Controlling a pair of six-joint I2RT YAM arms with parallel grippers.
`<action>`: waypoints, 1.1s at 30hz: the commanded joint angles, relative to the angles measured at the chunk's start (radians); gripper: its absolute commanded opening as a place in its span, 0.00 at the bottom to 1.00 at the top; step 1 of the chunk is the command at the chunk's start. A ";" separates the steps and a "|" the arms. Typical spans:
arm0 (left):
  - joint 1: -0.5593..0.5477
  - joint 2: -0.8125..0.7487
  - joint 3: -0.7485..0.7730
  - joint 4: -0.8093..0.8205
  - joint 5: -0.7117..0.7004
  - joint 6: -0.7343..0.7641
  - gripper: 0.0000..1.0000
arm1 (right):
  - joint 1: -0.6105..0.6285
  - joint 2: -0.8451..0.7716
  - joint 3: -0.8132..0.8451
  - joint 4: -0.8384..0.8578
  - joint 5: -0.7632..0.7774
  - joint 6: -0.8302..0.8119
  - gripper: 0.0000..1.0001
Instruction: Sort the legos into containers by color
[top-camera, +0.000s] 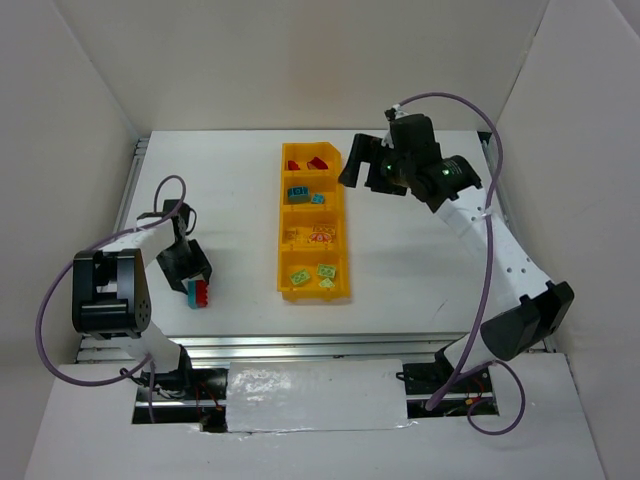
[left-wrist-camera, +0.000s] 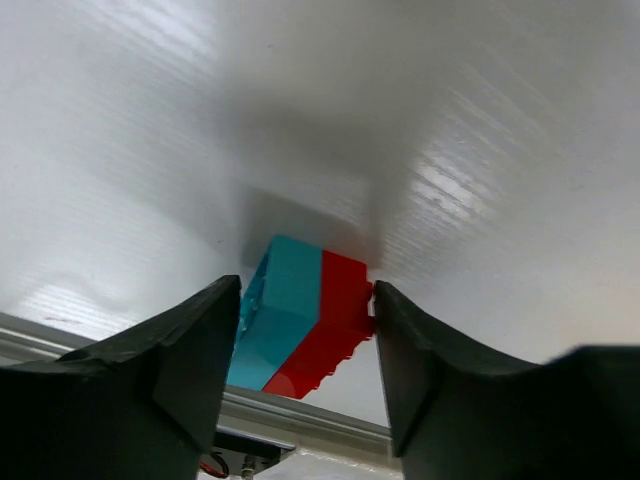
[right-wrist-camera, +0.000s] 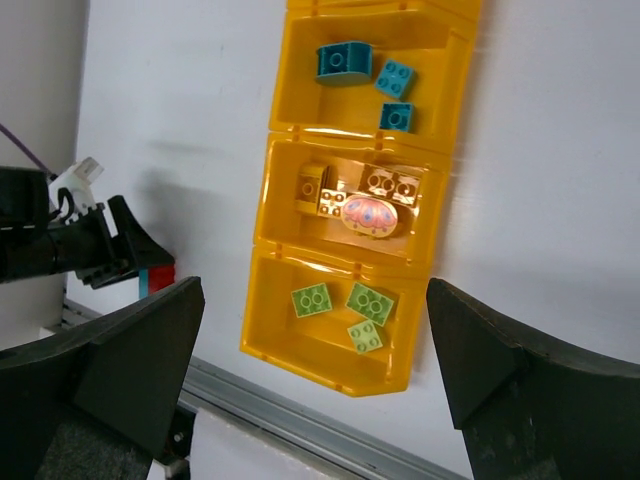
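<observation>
"Legos: where do they lie, taking the biggest thing first?"

"On the white table (top-camera: 230, 200) a yellow-orange bin (top-camera: 282, 250) runs from 12 to 6 o'clock at the centre, with four compartments in a row. Red legos (top-camera: 305, 163) lie in the 12 o'clock end. Teal legos (right-wrist-camera: 343, 61) come next, then yellow legos (right-wrist-camera: 390, 183) with an oval pink-patterned piece (right-wrist-camera: 371, 215) among them. Green legos (right-wrist-camera: 311, 298) sit in the 6 o'clock end. One two-tone brick (left-wrist-camera: 300, 320), a teal half stuck to a red half, lies on the table at 8 o'clock from the bin, well apart from it."

"And the arms?"

"The left gripper (top-camera: 196, 287) stands over that brick. One finger presses on the teal side and the other on the red side, so the jaws clamp it where it rests on the table. The right gripper (top-camera: 355, 165) hangs at 1 o'clock from the bin's centre, near the red and teal compartments, jaws spread wide and holding nothing."
</observation>
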 joint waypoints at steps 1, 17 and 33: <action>0.002 0.004 -0.003 0.031 0.056 0.009 0.66 | -0.049 -0.054 0.002 -0.054 -0.004 0.017 1.00; -0.075 -0.103 0.209 0.075 0.136 0.033 0.00 | -0.331 -0.399 -0.200 -0.276 0.298 0.304 1.00; -0.280 -0.120 0.548 0.174 0.590 0.053 0.00 | 0.003 -0.228 -0.223 0.159 -0.162 0.110 0.98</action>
